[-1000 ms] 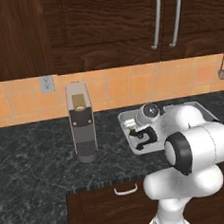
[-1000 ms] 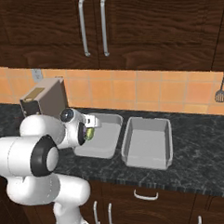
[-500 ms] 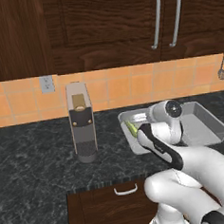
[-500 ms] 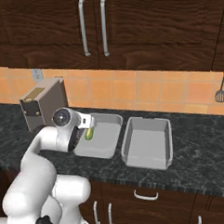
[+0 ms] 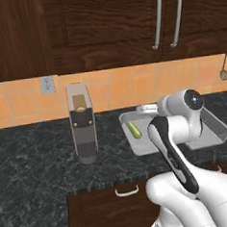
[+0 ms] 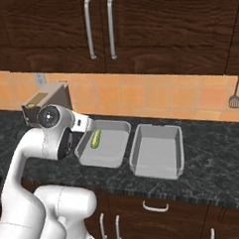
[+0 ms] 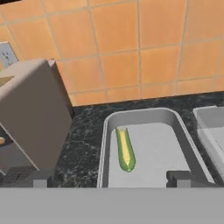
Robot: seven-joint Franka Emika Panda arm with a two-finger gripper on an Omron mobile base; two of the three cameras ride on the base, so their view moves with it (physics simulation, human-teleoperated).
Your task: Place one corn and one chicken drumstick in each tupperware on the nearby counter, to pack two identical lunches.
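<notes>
A pale yellow corn (image 7: 124,149) with green husk lies alone in the left tupperware (image 7: 140,114), lengthwise near its left wall. From the base cameras the same corn (image 6: 96,138) (image 5: 133,129) shows in that grey tray (image 6: 114,125). The second tupperware (image 6: 158,150) (image 7: 212,127) stands beside it on the right, with nothing in it. My gripper (image 7: 109,179) is open and holds nothing; it hangs over the near end of the left tray, looking toward the wall. The chicken drumstick is out of view.
A brown-grey coffee machine (image 5: 82,122) (image 7: 30,113) stands on the speckled counter (image 6: 207,151) just left of the trays. The orange tiled backsplash (image 7: 144,52) rises behind them. My white arm (image 5: 176,144) hides part of the left tray in the left base view.
The arm has swung up and stretched out, drawing the hand back from the left tray. The corn stays in that tray and the jaws stay wide.
</notes>
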